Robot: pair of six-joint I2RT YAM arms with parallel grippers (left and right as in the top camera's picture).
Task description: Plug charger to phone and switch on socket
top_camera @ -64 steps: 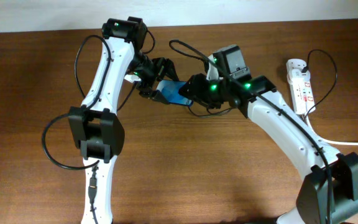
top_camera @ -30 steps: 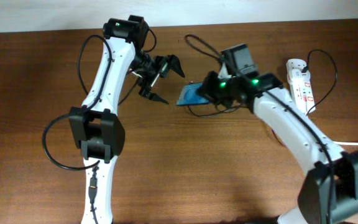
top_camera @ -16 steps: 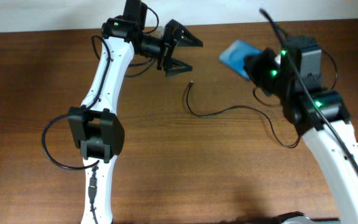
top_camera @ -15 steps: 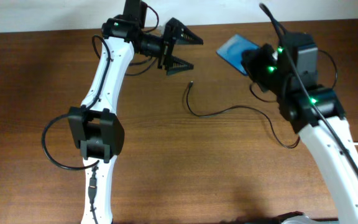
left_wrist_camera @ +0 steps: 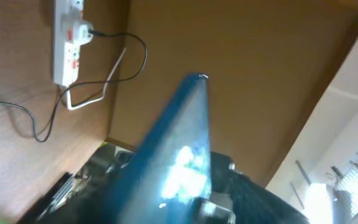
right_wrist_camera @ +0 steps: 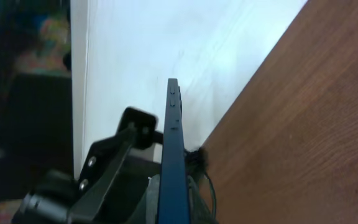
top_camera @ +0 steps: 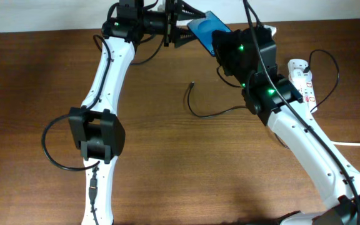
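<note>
The phone (top_camera: 204,27), with its blue screen, is held in the air at the far edge of the table by my right gripper (top_camera: 222,44), which is shut on it. In the right wrist view the phone (right_wrist_camera: 170,137) shows edge-on. My left gripper (top_camera: 181,24) is open, and the phone's far end reaches in between its fingers. The phone is in the middle of the left wrist view (left_wrist_camera: 179,155). The charger's black cable (top_camera: 214,114) lies loose on the table, its plug tip (top_camera: 192,83) free. The socket (top_camera: 302,84) lies at the right, also seen in the left wrist view (left_wrist_camera: 67,43).
A thick white cord (top_camera: 355,144) runs off the right edge. A white wall (right_wrist_camera: 135,56) stands behind the table's far edge. The right arm's body (top_camera: 292,131) spans the right half of the table.
My right gripper has carried the phone left and farther back, up to the left gripper. My left gripper has swung toward the far edge, still open. The charger cable has stayed on the table.
</note>
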